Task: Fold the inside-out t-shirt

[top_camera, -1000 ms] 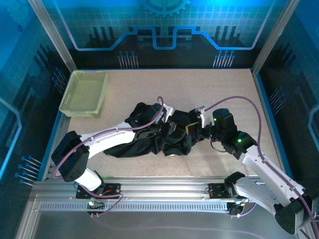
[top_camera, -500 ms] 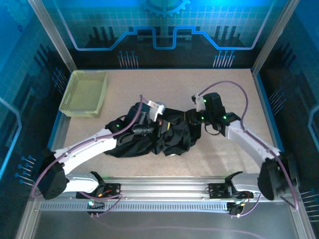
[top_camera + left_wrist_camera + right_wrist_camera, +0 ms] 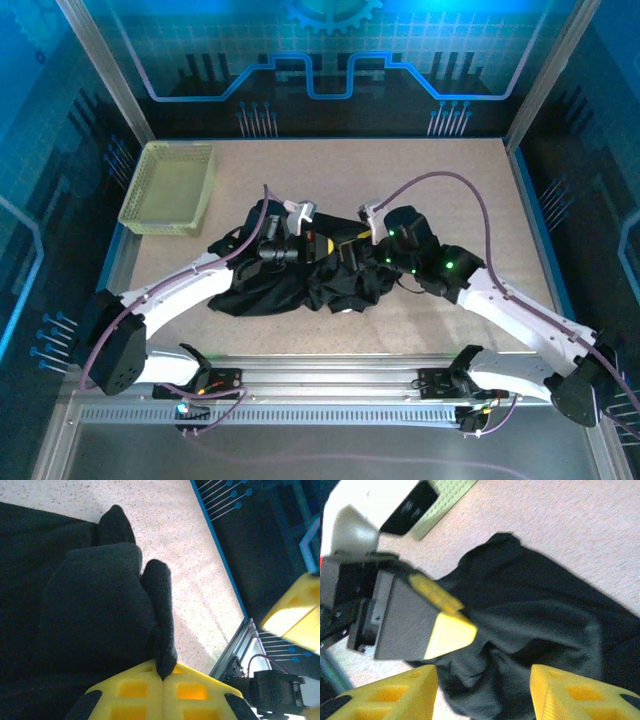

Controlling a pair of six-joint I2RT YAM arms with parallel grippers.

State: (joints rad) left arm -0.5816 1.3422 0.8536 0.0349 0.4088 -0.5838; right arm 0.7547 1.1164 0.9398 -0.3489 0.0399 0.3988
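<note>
A black inside-out t-shirt (image 3: 290, 285) is seen lying crumpled in a heap on the speckled beige tabletop (image 3: 450, 180), directly beneath both pincers. The left pincer (image 3: 322, 243) is reached in over the heap from the left and the right pincer (image 3: 350, 243) from the right. The two tips are brought just beside each other above the far part of the cloth.

In the left wrist view, the left pincer (image 3: 162, 676) is shown closed. Its yellow fingers (image 3: 130, 695) are pressed together on a raised fold of the inside-out t-shirt (image 3: 90, 610). The cloth is bunched ahead of the fingertips and to their left, and bare tabletop (image 3: 190, 555) is seen to their right.

In the right wrist view, the right pincer (image 3: 482, 692) is shown open, its two yellow fingers (image 3: 570, 692) held well apart. The dark cloth of the inside-out t-shirt (image 3: 545, 615) is spread under the gap and ahead of it. Whether the fingers are touching the cloth cannot be told. The closed tip of the left pincer (image 3: 447, 630) is seen just ahead and slightly left, set against the fabric.

A pale yellow-green mesh basket (image 3: 170, 187) is placed well apart from both pincers, off beyond the left one.
</note>
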